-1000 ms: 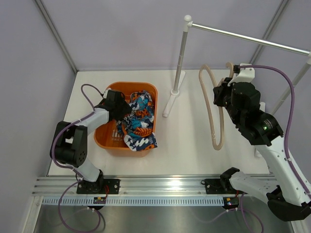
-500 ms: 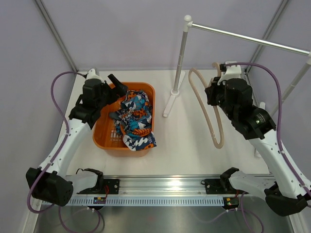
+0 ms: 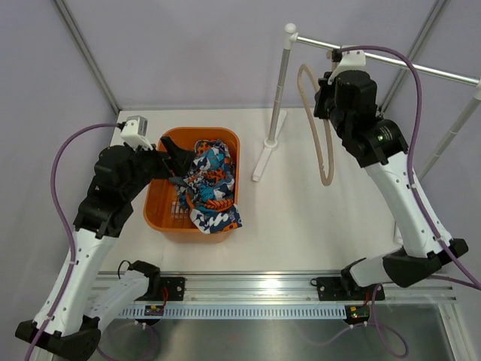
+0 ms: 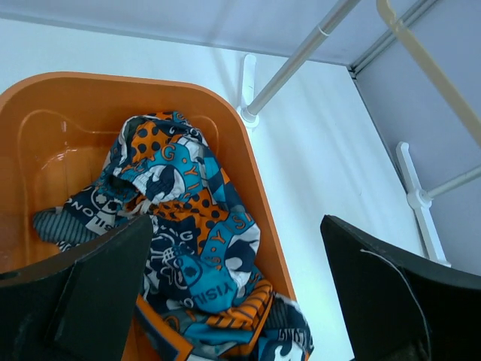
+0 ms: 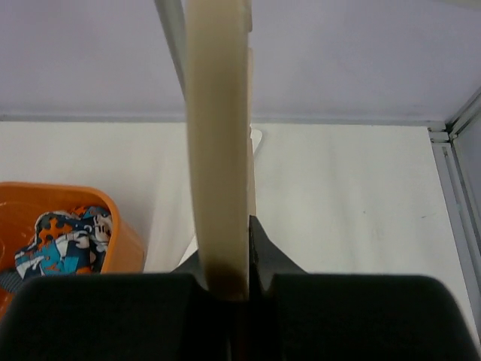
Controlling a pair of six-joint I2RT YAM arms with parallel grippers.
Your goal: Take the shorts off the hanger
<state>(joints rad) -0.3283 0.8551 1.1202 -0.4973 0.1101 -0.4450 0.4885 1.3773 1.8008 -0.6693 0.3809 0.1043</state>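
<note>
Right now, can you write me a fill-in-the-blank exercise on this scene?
The shorts lie in the ____ basket.
The right gripper has its jaws shut on the beige ____.
The left gripper hangs above the basket, jaws ____.
Missing words: orange; hanger; open.

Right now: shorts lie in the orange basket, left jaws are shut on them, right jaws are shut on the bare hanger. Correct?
Not quite. The left jaws are open, not shut on the shorts. The left wrist view shows them spread wide above the fabric, gripping nothing. The rest stands: the shorts lie in the orange basket, and the right jaws are shut on the bare hanger.
</note>
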